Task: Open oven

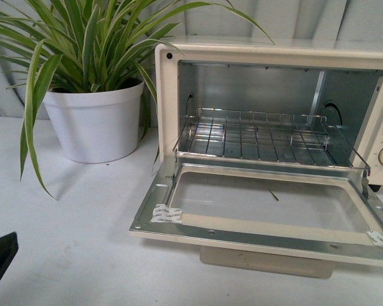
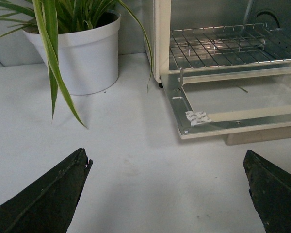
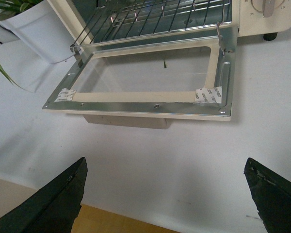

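Both pincers hang wide apart and empty over the bare tabletop (image 1: 70, 242), short of the oven (image 1: 172, 83) you were to open.

Your left pincer (image 2: 167, 189) has the dropped door (image 2: 233, 104) ahead and toward its right finger; your right pincer (image 3: 165, 194) faces it squarely and looks nearer. That door lies flat, long axis across your front, wire rack (image 1: 262, 137) exposed and carrying nothing. I judge the task done. A potted plant (image 1: 96, 118) stands beside the oven's left wall.

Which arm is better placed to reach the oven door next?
Right, marginally. The oven door is already folded flat open. Its front edge looks nearer in the right wrist view than in the left; both jaws are open and empty.
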Motion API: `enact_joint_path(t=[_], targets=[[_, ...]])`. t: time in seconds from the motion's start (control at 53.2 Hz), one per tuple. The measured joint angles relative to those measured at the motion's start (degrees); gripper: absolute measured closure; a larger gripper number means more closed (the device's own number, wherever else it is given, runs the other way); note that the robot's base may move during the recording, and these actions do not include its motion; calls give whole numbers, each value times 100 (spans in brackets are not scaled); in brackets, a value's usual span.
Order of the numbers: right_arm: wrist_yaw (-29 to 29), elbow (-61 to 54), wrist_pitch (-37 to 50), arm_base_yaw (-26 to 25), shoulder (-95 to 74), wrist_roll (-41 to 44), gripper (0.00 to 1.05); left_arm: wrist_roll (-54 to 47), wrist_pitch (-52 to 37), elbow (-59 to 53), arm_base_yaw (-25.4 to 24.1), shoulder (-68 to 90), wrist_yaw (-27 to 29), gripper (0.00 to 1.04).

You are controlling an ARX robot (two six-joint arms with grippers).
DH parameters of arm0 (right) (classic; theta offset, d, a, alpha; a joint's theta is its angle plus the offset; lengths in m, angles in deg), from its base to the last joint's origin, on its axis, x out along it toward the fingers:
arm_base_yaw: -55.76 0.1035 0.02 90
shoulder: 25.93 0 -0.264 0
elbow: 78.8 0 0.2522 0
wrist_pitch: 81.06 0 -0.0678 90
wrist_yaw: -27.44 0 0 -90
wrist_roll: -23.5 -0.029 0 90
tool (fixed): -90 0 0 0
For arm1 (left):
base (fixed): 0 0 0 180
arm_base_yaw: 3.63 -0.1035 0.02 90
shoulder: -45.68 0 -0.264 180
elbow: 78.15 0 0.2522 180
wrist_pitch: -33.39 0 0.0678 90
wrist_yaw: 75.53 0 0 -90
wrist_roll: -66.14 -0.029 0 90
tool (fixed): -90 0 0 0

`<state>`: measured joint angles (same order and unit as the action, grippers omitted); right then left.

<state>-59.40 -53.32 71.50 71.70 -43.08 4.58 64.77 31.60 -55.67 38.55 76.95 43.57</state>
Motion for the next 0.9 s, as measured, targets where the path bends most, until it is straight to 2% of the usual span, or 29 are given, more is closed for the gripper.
enact_joint_path(t=[0.263,0.301,0.32,0.338,0.357,0.395,0.414,0.489,0.733,0.771,0.789,0.808,0.902], targets=[[-70,-173,-7,59,275,-103,9,168,229,-168,-129,-409,-11,7],[-79,-175,-4,61,278,-101,9,149,57,-243,-24,-503,378,10],[-225,-223,125,133,345,-42,11,151,-74,-310,9,-566,654,14],[-866,-415,577,284,496,240,15,151,-105,-382,15,-710,879,19],[-1241,-557,885,365,629,391,19,151,-55,-446,-31,-887,942,23],[-2009,-841,1475,385,990,973,29,151,157,-522,-260,-1257,848,32],[-2059,-861,1537,334,1069,1139,33,155,302,-542,-448,-1458,728,37],[-1853,-876,1556,31,1268,1572,49,155,658,-573,-955,-1886,219,52],[-1226,-1130,1443,-638,1611,1827,90,153,1178,-800,-2210,-2706,-1003,93],[-848,-1130,1401,-881,1657,1829,97,175,1252,-800,-2415,-2780,-1185,101],[-575,-1132,1375,-1130,1674,1847,103,153,1274,-800,-2494,-2817,-1287,101],[-389,-1132,1366,-1322,1681,1873,103,160,1309,-800,-2610,-2861,-1399,101],[-352,-1132,1366,-1569,1692,1871,104,160,1416,-800,-3018,-2977,-1764,101]])
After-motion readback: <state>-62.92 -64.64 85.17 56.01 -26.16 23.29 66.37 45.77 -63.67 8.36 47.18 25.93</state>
